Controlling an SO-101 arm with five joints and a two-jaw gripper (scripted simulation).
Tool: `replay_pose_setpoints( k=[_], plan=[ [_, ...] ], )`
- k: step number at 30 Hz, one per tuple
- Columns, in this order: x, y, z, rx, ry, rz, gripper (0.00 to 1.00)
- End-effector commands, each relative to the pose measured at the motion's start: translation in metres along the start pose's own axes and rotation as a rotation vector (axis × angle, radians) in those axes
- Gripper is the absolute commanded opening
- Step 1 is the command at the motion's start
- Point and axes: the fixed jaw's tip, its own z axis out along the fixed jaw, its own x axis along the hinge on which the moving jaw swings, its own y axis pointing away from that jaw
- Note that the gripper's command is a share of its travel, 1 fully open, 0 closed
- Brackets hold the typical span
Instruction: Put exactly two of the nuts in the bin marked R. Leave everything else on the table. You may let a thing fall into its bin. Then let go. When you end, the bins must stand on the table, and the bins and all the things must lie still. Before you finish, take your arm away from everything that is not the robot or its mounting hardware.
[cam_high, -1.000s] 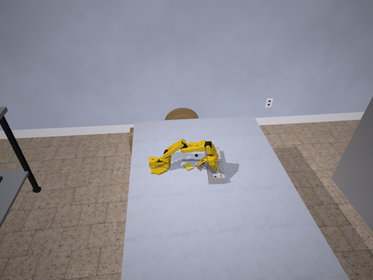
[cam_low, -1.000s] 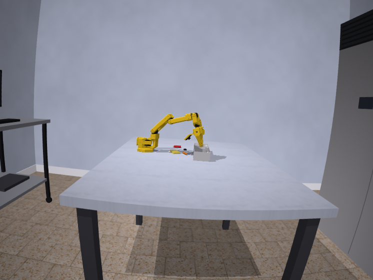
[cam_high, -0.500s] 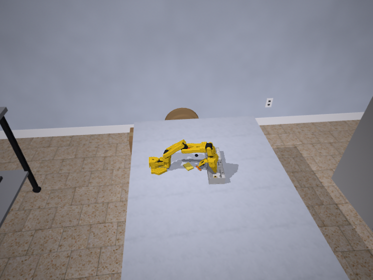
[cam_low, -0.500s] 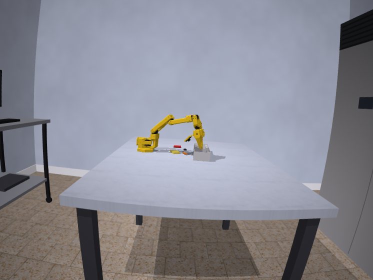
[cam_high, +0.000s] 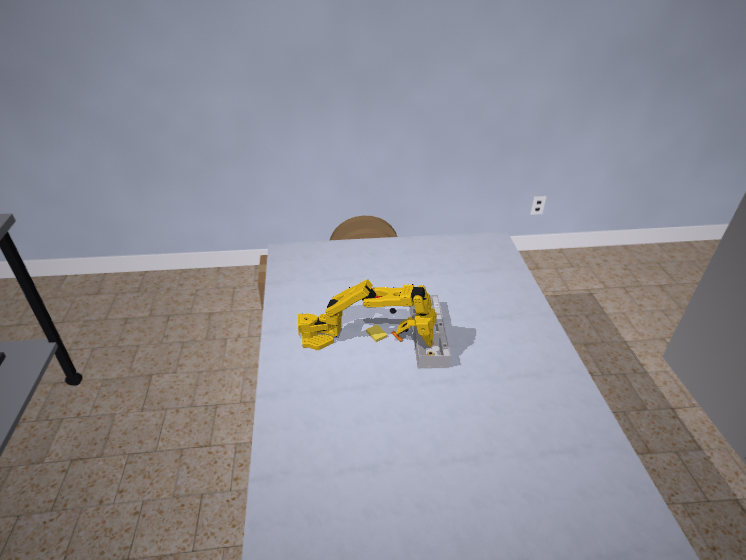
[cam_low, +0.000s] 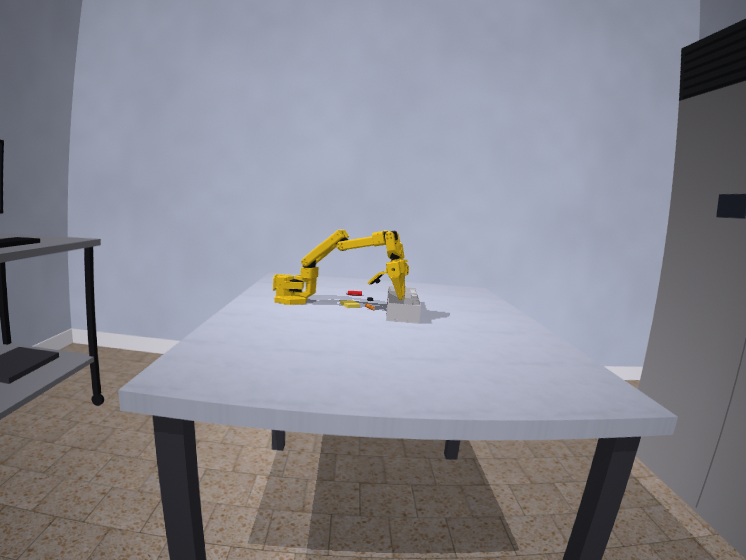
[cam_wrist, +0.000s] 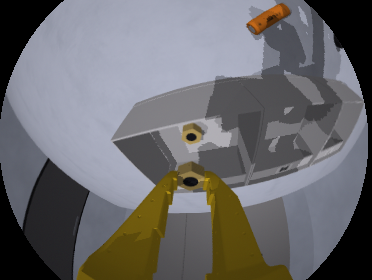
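My gripper (cam_wrist: 190, 183) is shut on a small brass nut (cam_wrist: 190, 179) and holds it just above the near rim of the grey bin row (cam_wrist: 239, 134). A second brass nut (cam_wrist: 191, 134) lies on the floor of the nearest compartment, right below the held one. In the top view the gripper (cam_high: 424, 337) hangs over the front end of the bins (cam_high: 433, 340); in the exterior view it (cam_low: 398, 290) points down at the bins (cam_low: 403, 307). I cannot read any bin letter.
An orange cylinder (cam_wrist: 267, 18) lies on the table left of the bins in the top view (cam_high: 397, 336). A yellow flat block (cam_high: 377, 332) lies beside it. A red piece (cam_low: 354, 292) lies near the arm's base (cam_high: 315, 330).
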Motion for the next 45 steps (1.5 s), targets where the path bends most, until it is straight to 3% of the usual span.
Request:
replay_pose_setpoints(
  k=[1,15,39,40,45],
  plan=[
    [0.007,-0.002,-0.008,0.003,0.043,-0.017,0.0],
    [0.004,-0.002,0.003,0.003,0.04,-0.017,0.0],
    [0.004,-0.002,0.004,0.003,0.04,-0.017,0.0],
    [0.01,-0.002,-0.008,0.002,0.099,-0.016,0.0],
    [0.01,-0.002,-0.008,0.002,0.099,-0.016,0.0]
  ],
)
